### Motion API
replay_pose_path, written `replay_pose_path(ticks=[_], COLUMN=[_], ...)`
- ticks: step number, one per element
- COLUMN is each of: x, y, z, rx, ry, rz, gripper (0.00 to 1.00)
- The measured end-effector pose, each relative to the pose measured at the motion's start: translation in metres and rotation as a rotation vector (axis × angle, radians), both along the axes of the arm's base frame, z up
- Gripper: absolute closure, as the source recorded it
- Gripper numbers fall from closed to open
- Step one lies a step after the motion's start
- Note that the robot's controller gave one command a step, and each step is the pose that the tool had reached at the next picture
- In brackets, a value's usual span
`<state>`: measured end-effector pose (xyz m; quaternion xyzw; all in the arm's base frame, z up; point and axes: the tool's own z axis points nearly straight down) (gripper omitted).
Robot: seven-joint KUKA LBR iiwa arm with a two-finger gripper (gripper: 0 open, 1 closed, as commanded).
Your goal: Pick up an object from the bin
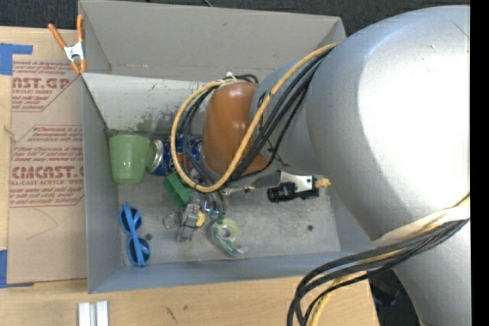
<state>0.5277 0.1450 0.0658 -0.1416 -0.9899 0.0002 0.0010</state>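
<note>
End effector point(200, 204) beside green block point(177, 189), blue can point(162, 156).

Orange wrist cover point(229, 126) hangs low over the bin point(95, 202) middle. Green cup point(128, 156) (on its side) at left, blue can point(162, 156) touching it, blue sunglasses point(135, 234) lower left, black cylindrical piece point(293, 192) right.

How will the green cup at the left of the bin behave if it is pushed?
The green cup seems to lie on its side, so it would probably roll. It looks like thin plastic, so it is likely light and easy to shove. The blue can beside it may block it.
</note>
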Motion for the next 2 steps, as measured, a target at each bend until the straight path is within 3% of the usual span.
replay_pose_path(ticks=[1, 2], x=[0.0, -0.001], y=[-0.001, 0.013], z=[0.004, 0.116], rx=[0.0, 0.003], ry=[-0.001, -0.009], rz=[-0.002, -0.014], gripper=[1.0, 1.0])
